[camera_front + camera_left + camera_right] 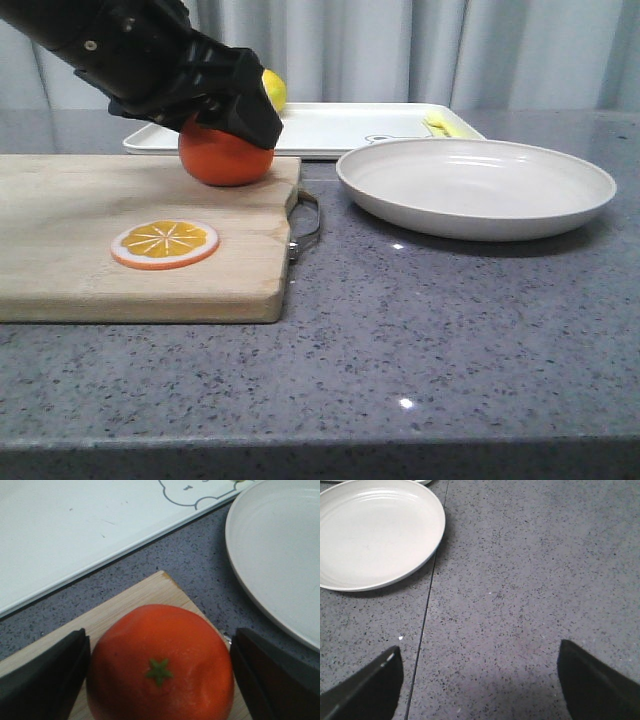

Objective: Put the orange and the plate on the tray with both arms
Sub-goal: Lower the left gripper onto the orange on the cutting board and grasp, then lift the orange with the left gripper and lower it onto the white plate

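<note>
Orange [160, 665] on the cutting board [140, 240], between the left claw's [160, 680] spread fingers; right claw [480, 680] wide apart, empty.

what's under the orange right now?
The orange rests on the far right corner of the wooden cutting board, not on the tray. The left gripper straddles it, fingers at either side. The contact patch underneath is hidden by the fruit.

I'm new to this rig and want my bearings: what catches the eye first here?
The bright orange on the far right corner of the wooden cutting board, with the left claw straddling it, fingers wide on either side. Right of the board lies the wide off-white plate, with the white tray behind.
</note>
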`<state>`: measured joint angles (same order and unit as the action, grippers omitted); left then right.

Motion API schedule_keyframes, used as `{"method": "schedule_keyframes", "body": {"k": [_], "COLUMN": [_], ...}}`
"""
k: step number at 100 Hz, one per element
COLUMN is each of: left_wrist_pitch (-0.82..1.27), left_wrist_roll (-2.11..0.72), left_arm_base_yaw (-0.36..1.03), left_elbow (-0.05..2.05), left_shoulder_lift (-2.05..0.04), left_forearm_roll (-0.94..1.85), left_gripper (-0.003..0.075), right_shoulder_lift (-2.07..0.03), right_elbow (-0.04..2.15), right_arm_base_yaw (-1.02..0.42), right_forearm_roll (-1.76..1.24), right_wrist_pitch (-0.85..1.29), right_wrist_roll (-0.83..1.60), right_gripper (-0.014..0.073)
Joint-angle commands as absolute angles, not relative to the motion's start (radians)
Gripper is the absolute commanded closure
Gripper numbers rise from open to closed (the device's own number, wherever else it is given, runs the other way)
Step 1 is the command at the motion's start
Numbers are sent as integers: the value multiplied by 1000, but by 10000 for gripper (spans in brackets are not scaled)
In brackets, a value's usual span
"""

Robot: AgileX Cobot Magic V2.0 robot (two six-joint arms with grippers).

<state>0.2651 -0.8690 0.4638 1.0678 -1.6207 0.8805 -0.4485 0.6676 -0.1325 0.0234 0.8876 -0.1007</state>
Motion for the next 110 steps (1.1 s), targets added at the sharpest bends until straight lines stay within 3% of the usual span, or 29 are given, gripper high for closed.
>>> {"method": "schedule_keyframes", "body": {"k": [1,37,70,110], "left_wrist_pitch": [229,237,352,334], "left_wrist_roll": [-861,-861,-861,-861], "left_arm_base_yaw": [472,472,488,619], "left_elbow": [1100,1100,1192,1393], "left_shoulder_lift": [-1592,-1592,-1589,-1677], "left_forearm_roll": [901,901,904,904], "left_gripper": [193,459,472,472], "right_shoulder_lift": [-463,-463,-463,-463], "right_elbow": [701,701,701,701], "right_arm_base_yaw": [-129,-129,-129,-129], "right_forearm_roll": [29,29,29,29], "right_wrist_pitch": [833,834,836,835], "right_wrist_roll": [-95,-95,-95,-95], "right_gripper": [-30,-30,-30,-30]}}
